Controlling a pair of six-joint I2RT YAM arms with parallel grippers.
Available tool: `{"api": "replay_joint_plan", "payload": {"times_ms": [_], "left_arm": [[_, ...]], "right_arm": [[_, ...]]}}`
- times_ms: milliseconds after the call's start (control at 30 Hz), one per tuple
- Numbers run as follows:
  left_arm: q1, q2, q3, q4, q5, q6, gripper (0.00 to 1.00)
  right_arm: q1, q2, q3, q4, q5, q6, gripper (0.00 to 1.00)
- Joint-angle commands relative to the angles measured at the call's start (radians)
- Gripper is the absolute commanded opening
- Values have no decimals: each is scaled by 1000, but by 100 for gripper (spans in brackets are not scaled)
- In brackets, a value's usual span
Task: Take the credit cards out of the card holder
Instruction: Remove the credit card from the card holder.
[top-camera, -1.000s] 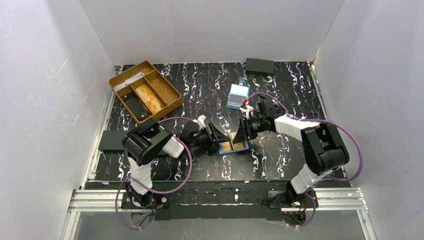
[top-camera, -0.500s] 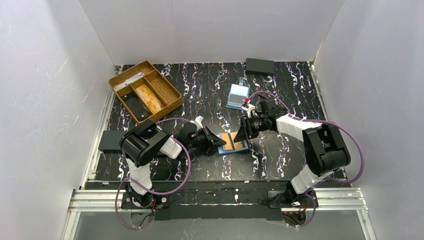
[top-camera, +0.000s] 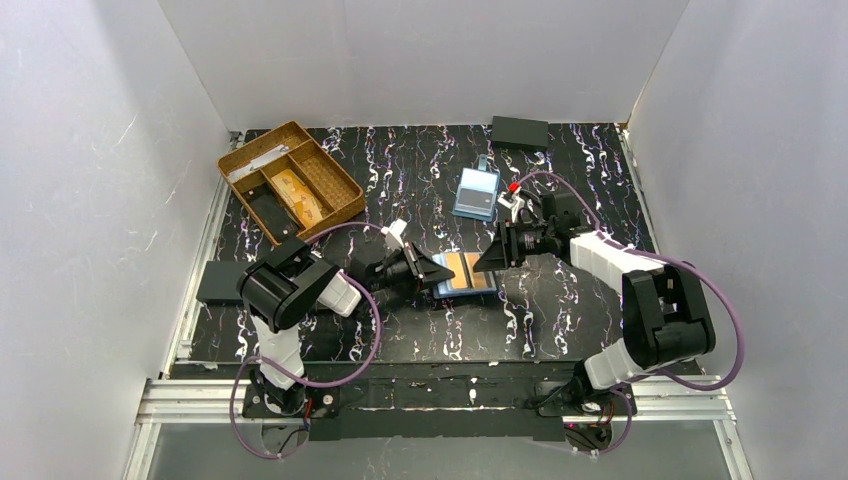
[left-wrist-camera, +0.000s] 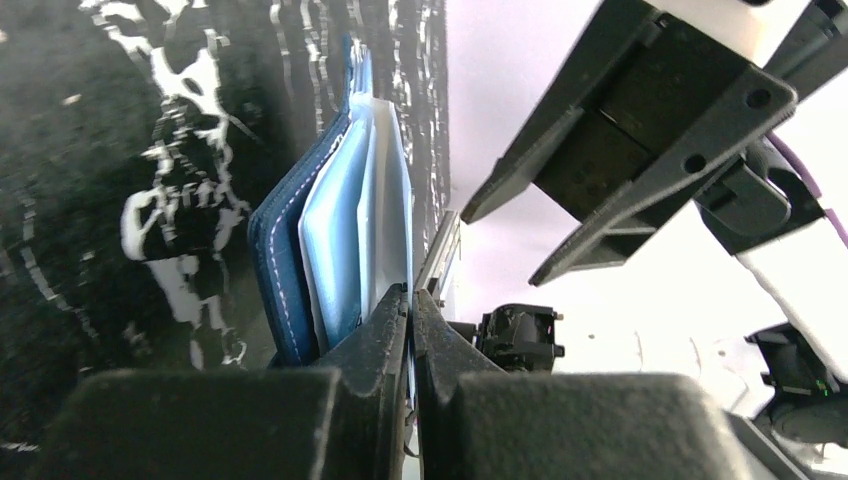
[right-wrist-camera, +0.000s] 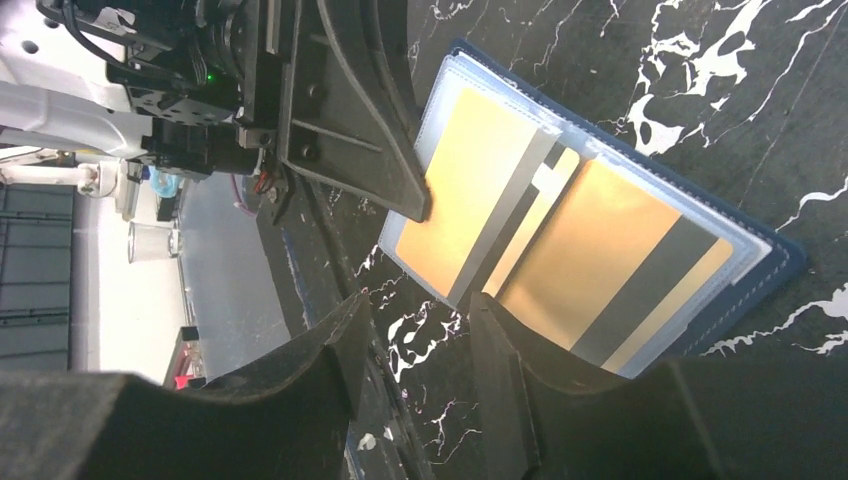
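Note:
The navy card holder (top-camera: 462, 294) is held open above the black marbled table between the two arms. Two orange credit cards (right-wrist-camera: 470, 200) (right-wrist-camera: 610, 250) with dark stripes sit in its clear inner slots. My left gripper (top-camera: 437, 272) is shut on the holder's left edge, and in the left wrist view a thin pale blue leaf of the card holder (left-wrist-camera: 275, 240) is pinched between its jaws (left-wrist-camera: 411, 295). My right gripper (top-camera: 487, 262) hovers at the holder's right side. It is open (right-wrist-camera: 418, 310) with only bare table between its fingers.
A brown compartment tray (top-camera: 235, 165) stands at the back left. A light blue clear case (top-camera: 476, 192) lies behind the holder. A flat black box (top-camera: 519, 131) sits at the back right, and a black rectangle (top-camera: 222, 282) lies by the left edge.
My left gripper has shut on the holder's left edge. The holder has now been lifted off the table. My right gripper has risen and opened wider.

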Motion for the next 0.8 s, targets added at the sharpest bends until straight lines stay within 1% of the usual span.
{"api": "replay_joint_plan", "payload": {"times_ms": [0,133,200,400,533,600,667,700,767], "left_arm": [[1,-67,27,140,69,86,0],[0,-110,33,147,78,136,0],[0,-123,38,147,82,146,0],[-5,-126,66,151,97,146,0],[-14,-120,77,156,97,144,0],[-16,-119,77,157,95,143,0],[-16,-118,76,159,92,142,0],[-16,-118,75,159,91,141,0],[-16,-117,71,159,88,139,0]], "right_arm": [[-26,-43,-12,62,-26,61,51],[-57,-48,-42,152,-43,170,53],[-57,-49,-48,168,-47,192,53],[-57,-32,-75,276,-106,307,52],[-55,-23,-81,327,-144,365,50],[-55,-22,-86,348,-153,385,47],[-55,-21,-89,364,-158,399,41],[-55,-19,-90,371,-160,404,37],[-55,-14,-90,378,-164,408,25]]}}
